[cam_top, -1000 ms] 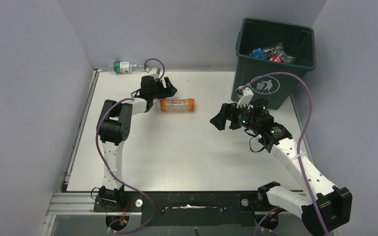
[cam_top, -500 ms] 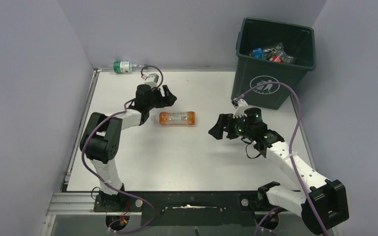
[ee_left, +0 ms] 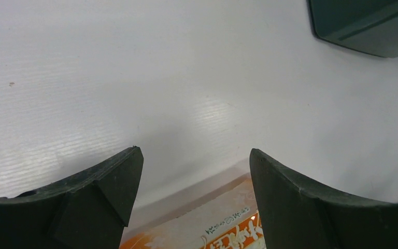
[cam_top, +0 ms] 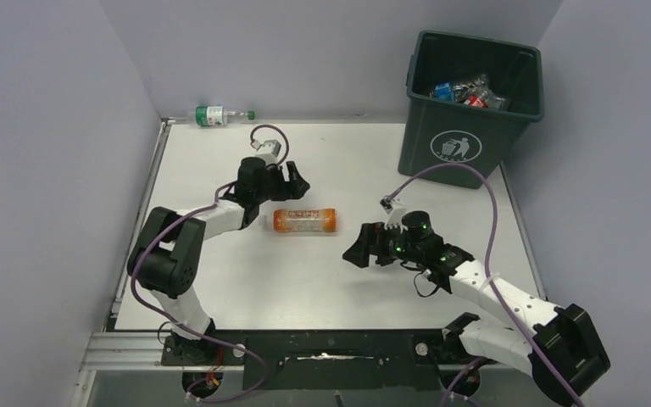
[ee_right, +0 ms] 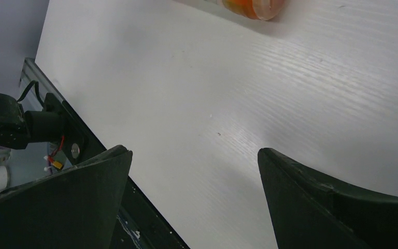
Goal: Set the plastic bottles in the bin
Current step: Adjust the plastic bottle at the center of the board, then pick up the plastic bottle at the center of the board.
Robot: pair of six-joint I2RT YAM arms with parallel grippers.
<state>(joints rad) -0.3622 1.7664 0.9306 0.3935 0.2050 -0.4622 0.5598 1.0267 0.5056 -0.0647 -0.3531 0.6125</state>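
Note:
An orange bottle (cam_top: 305,220) lies on its side in the middle of the white table. My left gripper (cam_top: 292,182) is open just behind it. In the left wrist view the bottle (ee_left: 223,223) shows low between the spread fingers of the gripper (ee_left: 194,151), not gripped. My right gripper (cam_top: 360,250) is open and empty, right of the bottle and nearer the front. In the right wrist view its fingers (ee_right: 194,151) frame bare table, with the bottle's end (ee_right: 254,6) at the top edge. The dark green bin (cam_top: 449,153) stands at the back right with several bottles (cam_top: 470,89) inside.
A clear bottle with a green label (cam_top: 214,115) lies beyond the table's back left edge, against the wall. The bin's corner (ee_left: 368,26) shows at the top right of the left wrist view. The black front rail (ee_right: 46,119) runs along the near edge.
The orange bottle has shifted toward the front of the table. My left gripper has followed it forward. My right gripper has moved away from the bin, forward and to the left.

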